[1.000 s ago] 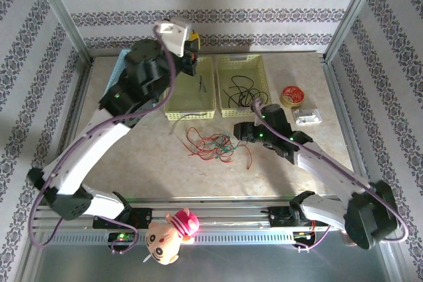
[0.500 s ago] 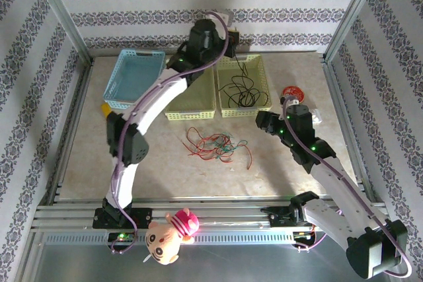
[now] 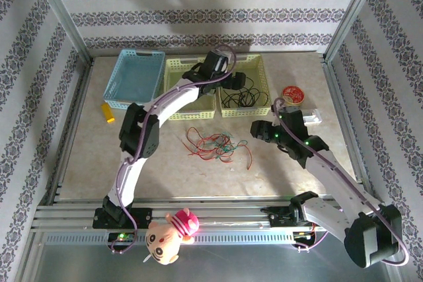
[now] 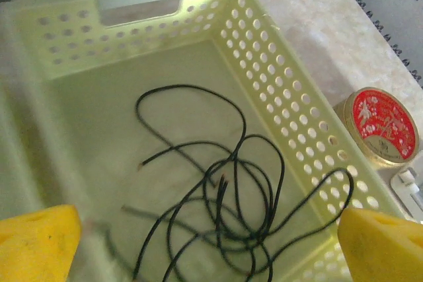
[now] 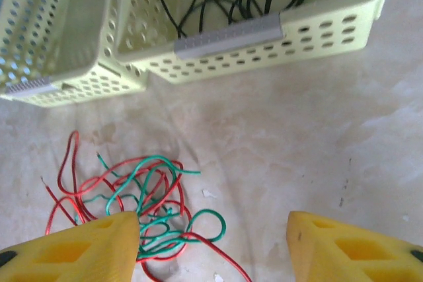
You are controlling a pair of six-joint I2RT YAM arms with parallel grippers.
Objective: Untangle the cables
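Several red-green cables (image 3: 215, 143) sprawled left-right, left fingers (image 4: 36, 242) and right fingers (image 5: 344, 246) spread empty

We see a pale marbled tabletop (image 3: 86, 156) walled in by striped, flowered wallpaper (image 3: 198, 4). Along the far edge three perforated plastic baskets stand in a row: a blue basket (image 3: 135, 78) on the left, then a middle yellow-green basket (image 5: 63, 21) and a right yellow-green basket (image 4: 281, 87) close side by side. A round tin with a red lid (image 4: 382, 125) sits just right of them, with a small white object (image 3: 314, 116) near it. A small orange block (image 3: 107, 112) lies near the blue basket. A pink-and-tan plush toy (image 3: 170, 236) rests by the metal rail (image 3: 225, 212) at the near edge.
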